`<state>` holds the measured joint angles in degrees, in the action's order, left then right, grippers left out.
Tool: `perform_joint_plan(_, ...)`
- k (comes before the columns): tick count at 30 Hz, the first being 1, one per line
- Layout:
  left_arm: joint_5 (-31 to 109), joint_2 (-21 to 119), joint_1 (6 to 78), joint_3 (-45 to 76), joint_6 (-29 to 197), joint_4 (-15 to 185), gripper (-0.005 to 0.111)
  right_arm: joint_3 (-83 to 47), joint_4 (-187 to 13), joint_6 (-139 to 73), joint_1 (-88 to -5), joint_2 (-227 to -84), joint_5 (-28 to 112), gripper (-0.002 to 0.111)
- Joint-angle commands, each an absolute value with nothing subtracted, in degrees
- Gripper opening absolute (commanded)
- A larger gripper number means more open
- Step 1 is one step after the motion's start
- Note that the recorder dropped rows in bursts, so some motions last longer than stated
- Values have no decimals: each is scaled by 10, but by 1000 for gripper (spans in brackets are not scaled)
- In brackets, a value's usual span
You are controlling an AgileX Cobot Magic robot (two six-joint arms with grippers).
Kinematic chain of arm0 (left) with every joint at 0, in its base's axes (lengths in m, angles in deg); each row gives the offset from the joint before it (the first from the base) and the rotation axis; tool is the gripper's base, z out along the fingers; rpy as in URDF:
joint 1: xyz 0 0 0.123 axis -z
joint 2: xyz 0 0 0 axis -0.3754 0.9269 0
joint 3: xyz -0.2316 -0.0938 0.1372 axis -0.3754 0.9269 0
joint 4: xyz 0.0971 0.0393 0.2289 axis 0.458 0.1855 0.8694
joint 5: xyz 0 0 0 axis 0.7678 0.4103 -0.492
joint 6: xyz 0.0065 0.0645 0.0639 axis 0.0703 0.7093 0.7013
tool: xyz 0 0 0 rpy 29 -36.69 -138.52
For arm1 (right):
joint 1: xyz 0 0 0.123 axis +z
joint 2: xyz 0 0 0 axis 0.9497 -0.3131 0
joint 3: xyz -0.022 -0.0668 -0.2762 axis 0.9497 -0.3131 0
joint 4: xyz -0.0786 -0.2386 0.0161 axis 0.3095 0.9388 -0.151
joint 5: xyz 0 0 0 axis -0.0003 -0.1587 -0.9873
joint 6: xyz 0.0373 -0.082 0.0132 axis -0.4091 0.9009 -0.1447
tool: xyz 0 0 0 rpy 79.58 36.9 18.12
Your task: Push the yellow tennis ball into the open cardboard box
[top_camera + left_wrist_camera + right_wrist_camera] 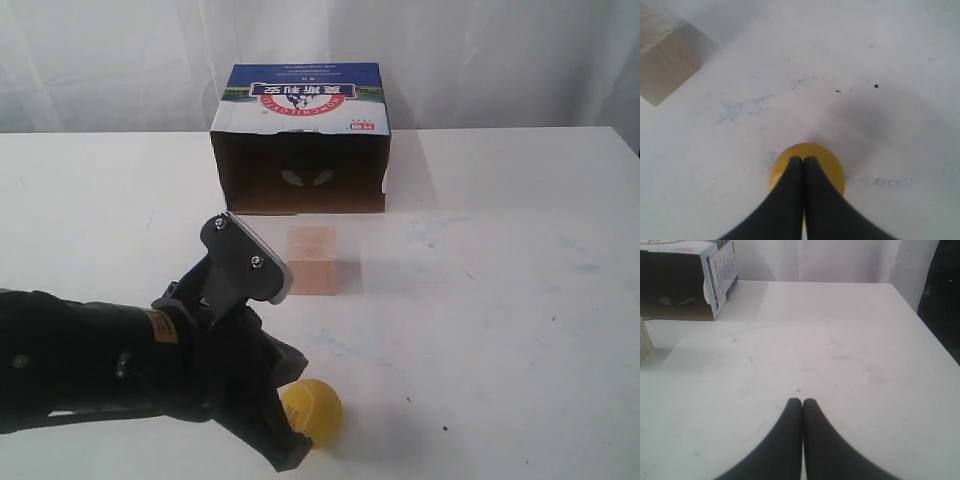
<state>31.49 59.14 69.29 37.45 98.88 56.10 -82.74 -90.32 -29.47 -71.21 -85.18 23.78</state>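
Nearest me, my left gripper (803, 160) has its fingers pressed together, tips just above the yellow tennis ball (318, 408), low on the white table (520, 300). My right gripper (802, 401) is likewise closed, empty, off to the right. Farther back sits a pale wooden cube (312, 260), and beyond it the open cardboard box (300, 150) (dark mouth facing me).
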Motion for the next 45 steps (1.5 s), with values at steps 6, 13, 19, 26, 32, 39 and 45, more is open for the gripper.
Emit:
perform_joint_plan(6,294,617,696,368,835,699,0,-828,-901,-295,-711,-849,242,0)
perform_joint_plan(13,252,618,705,377,726,779,0,-828,-901,-295,-711,-849,242,0)
perform_joint_plan(19,207,618,728,408,726,770,0,-828,-901,-295,-711,-849,242,0)
perform_joint_plan(26,192,631,731,410,726,762,0,-828,-901,-314,-711,-849,242,0)
perform_joint_plan(32,178,647,748,410,726,762,0,-828,-901,-313,-711,-849,242,0)
perform_joint_plan(39,167,676,748,410,726,762,0,-828,-901,-313,-711,-849,242,0)
perform_joint_plan(45,192,678,748,411,725,762,0,-828,-901,-313,-711,-849,242,0)
